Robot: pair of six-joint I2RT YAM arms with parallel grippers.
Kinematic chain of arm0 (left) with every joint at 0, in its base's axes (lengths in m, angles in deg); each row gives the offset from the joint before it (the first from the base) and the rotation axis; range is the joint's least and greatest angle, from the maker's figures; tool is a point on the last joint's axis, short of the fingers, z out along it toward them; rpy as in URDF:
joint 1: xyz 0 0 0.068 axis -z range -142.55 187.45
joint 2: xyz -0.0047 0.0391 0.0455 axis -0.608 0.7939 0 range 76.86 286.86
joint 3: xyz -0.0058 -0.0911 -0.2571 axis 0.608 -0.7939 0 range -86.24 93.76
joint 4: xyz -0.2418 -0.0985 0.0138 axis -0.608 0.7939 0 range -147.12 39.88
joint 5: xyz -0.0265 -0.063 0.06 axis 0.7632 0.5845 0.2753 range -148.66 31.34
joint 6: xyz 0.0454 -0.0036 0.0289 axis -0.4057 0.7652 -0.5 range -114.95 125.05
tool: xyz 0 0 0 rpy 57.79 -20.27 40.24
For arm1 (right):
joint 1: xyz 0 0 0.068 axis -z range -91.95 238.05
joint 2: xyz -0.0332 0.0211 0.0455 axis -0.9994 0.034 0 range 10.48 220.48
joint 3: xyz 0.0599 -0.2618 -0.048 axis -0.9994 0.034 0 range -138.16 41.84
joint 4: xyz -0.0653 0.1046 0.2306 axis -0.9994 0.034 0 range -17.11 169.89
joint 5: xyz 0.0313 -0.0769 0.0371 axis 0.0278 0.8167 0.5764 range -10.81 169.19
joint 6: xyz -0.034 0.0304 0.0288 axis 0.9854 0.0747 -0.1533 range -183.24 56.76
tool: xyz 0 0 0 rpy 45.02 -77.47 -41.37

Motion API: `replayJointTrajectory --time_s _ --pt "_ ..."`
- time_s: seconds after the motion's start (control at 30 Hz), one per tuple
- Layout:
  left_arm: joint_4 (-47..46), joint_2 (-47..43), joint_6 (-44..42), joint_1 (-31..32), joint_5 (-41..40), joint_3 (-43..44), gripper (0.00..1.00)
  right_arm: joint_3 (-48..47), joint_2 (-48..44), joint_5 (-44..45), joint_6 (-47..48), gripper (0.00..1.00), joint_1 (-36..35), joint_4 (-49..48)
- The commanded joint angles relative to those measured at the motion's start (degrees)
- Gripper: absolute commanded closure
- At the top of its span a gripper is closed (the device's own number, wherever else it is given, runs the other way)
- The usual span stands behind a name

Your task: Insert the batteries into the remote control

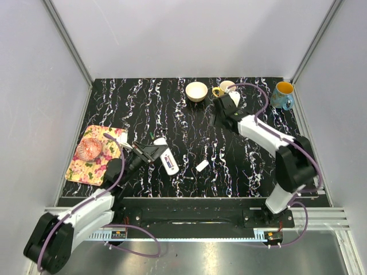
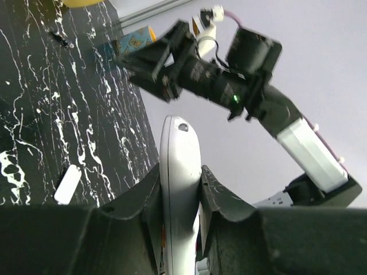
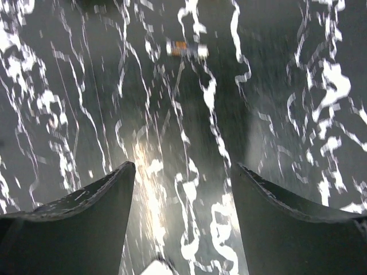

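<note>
My left gripper [image 1: 153, 152] is shut on the remote control [image 1: 167, 161], a slim white bar held by its edges well above the black marbled table. In the left wrist view the remote control [image 2: 179, 149] stands up between the fingers of that gripper [image 2: 179, 172]. My right gripper [image 1: 218, 117] is open and empty, low over the table at the back right; its wrist view [image 3: 182, 166] shows only bare table between the fingers. A small blurred orange-and-white cylinder [image 3: 186, 48], perhaps a battery, lies ahead of it. A tiny dark slender thing [image 2: 60, 39] may be another battery.
A small flat white cover piece [image 1: 202, 165] lies right of the remote. A floral mat [image 1: 109, 137] with a pink dish [image 1: 90, 148] is at the left. A cream bowl [image 1: 196, 91], a yellow-handled cup [image 1: 225, 87] and a blue mug [image 1: 282, 95] stand at the back.
</note>
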State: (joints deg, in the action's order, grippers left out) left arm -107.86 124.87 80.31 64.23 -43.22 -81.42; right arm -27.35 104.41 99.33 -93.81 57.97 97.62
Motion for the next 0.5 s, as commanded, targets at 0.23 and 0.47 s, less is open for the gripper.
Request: replayJointTrajectory --time_s 0.23,0.47 --pt "8.3 -5.9 -4.3 -0.4 2.0 2.7 1.00 -21.2 24.0 -1.0 3.3 0.16 5.0 1.5" --pt "8.3 -5.5 -4.2 -0.4 2.5 2.8 1.00 -23.8 28.4 -0.4 4.9 0.09 5.7 0.8"
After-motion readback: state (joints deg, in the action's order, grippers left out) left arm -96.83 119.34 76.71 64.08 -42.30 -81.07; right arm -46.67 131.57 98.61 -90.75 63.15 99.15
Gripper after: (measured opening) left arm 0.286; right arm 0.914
